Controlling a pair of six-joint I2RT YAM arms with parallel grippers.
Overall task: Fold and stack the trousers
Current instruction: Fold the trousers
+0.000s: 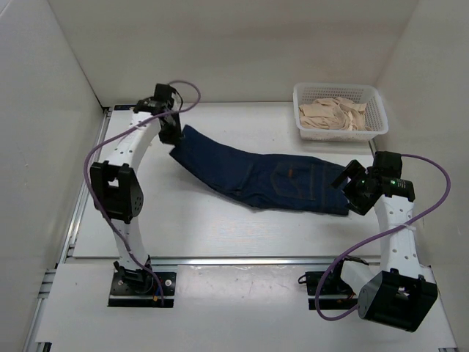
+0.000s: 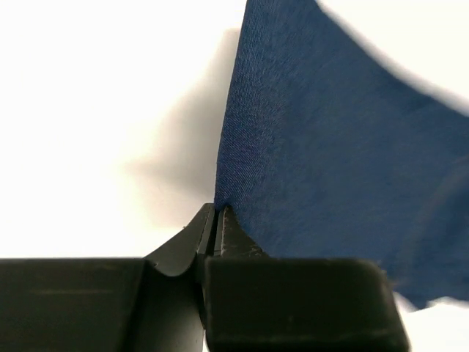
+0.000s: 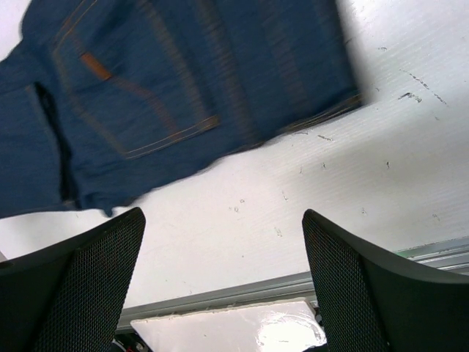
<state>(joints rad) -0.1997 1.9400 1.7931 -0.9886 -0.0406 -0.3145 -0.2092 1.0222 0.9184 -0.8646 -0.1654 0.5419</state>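
My main worry was the left gripper's [image 1: 174,139] hold. Its fingers [image 2: 220,236] were pressed together on only a thin edge of the trousers [image 1: 271,180], right at the leg end. Denim is heavy, so I judged that a quick pull could slide that edge out of the pinch.

The second risk was at the waist. The right gripper [image 1: 346,183] stood wide open with nothing in it, so nothing pinned that end to the table [image 1: 220,227]. If I had carried the leg end across, the whole garment might have dragged along instead of folding, or landed askew with the hems off the waistband.

The basket [image 1: 377,121] of beige cloth [image 1: 333,116] sat beyond the right arm at the far right. A careless swing there could have knocked it.

The trousers lay across the middle of the table, slanting from far left to nearer right, with the back pocket and its tan stitching facing up. The leg end was at the far left, raised a little off the surface in the left gripper's clamp. The cloth fell away from there towards the table.

The waist end lay flat at the right. The right gripper hovered just beside its outer edge, and in the right wrist view only bare table showed between its open jaws, so it was not touching the cloth
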